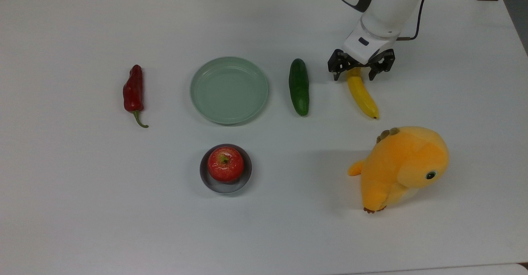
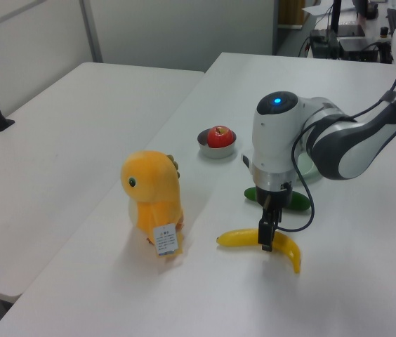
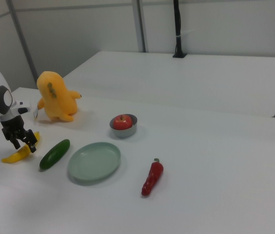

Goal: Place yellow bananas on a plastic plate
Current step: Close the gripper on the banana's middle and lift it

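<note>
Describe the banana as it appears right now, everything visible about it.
The banana is smooth, glossy yellow and gently curved, with a small dark tip at the end nearest the orange plush toy. It lies flat on the white table, to the top view's right of the cucumber and apart from it. The gripper has its open jaws straddling the stem end, one on each side. Whether they touch it cannot be told.

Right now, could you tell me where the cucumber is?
In the top view, the cucumber lies on the table between the plastic plate on its left and the banana on its right.
</note>
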